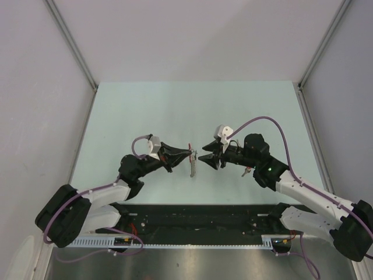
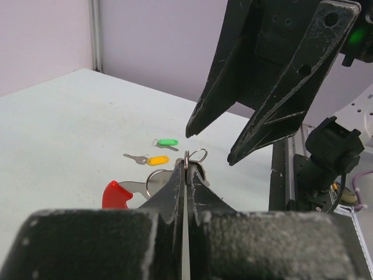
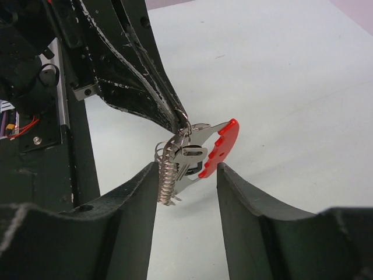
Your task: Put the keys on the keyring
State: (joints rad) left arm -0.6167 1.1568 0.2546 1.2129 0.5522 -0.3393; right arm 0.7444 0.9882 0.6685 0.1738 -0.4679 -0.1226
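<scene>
Over the middle of the worktop (image 1: 175,111): the keyring (image 3: 192,156) is hanging from the left gripper, and its long side is pointing downward.
Left gripper (image 2: 186,169): its fingers are pressing together on the upper end of the keyring, with no gap showing between them. A thin wire loop (image 2: 197,155) is sticking out just beside the fingertips.
Right gripper (image 3: 186,170): it is facing the keyring from the side opposite the left gripper. Its fingers are standing apart, both just short of the keyring, and they are gripping nothing.
Contact: the right fingers are sitting a little way from the red arc and are not touching it.
Red arc (image 3: 224,143): it is forming one long side of the keyring, the one turned away from the row of rings.
Row of metal rings (image 3: 166,178): it is forming the other long side of the keyring and is hanging like a silver coil.
Lower end of the keyring: it is hanging free above the worktop.
Green key (image 2: 168,142): it is lying flat on the worktop, apart from the keyring and beyond it in the left wrist view.
Yellow key (image 2: 155,160): it is lying just beside the green key, a little closer to the keyring, also not on it.
</scene>
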